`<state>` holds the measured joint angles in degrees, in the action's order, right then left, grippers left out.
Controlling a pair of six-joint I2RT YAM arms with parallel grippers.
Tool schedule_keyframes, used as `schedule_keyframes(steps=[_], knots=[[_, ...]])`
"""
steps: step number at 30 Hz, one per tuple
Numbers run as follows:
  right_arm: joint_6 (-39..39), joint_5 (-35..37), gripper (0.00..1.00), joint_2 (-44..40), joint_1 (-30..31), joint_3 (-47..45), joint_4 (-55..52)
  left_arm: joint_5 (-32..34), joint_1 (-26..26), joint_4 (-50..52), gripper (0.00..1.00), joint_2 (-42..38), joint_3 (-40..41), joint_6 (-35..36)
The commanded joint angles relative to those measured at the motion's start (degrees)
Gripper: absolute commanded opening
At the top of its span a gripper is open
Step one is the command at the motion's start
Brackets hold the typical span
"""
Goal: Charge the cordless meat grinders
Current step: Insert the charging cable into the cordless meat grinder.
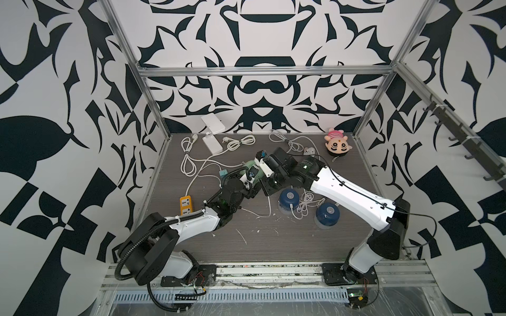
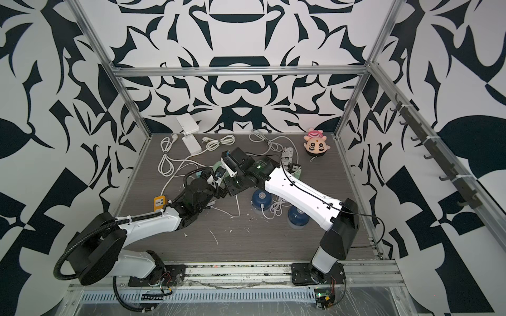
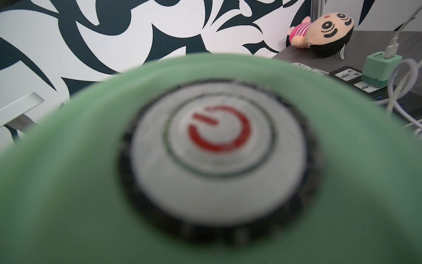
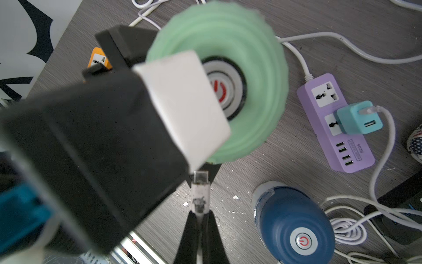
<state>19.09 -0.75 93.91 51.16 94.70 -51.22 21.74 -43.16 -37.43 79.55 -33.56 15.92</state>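
Observation:
The mint green grinder [image 1: 249, 165] is held off the table at the middle, my left gripper [image 1: 251, 170] shut on its dome. It fills the left wrist view, its grey power button [image 3: 218, 150] facing the camera and the jaws hidden. My right gripper [image 4: 201, 211] is shut on a white charging cable plug [image 4: 200, 194], whose metal tip points at the green grinder [image 4: 258, 75] just short of its edge. Two navy grinders [image 1: 287, 198] [image 1: 327, 213] stand on the table at the front right, with a coiled white cable [image 1: 306, 205] between them.
A purple power strip [image 4: 333, 123] carrying a teal charger [image 4: 358, 120] lies under the arms. An orange power strip [image 1: 186, 205] sits at the left, a black one [image 3: 349, 75] with a green charger [image 3: 379, 68] behind. Pink plush toy [image 1: 336, 143] at back right; cable loops [image 1: 187, 158] back left.

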Motion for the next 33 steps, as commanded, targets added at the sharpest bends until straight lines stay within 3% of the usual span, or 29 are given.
schedule_keyframes(steps=[1,33], knots=[[0.16,1.11,0.0,0.13,0.19,2.46,0.83,0.24,-0.17,-1.82,0.49,-2.12,-1.5,0.16],[0.53,1.5,0.0,0.49,-1.74,3.22,1.27,-0.64,-0.96,-1.42,0.45,-4.09,0.89,0.42]])
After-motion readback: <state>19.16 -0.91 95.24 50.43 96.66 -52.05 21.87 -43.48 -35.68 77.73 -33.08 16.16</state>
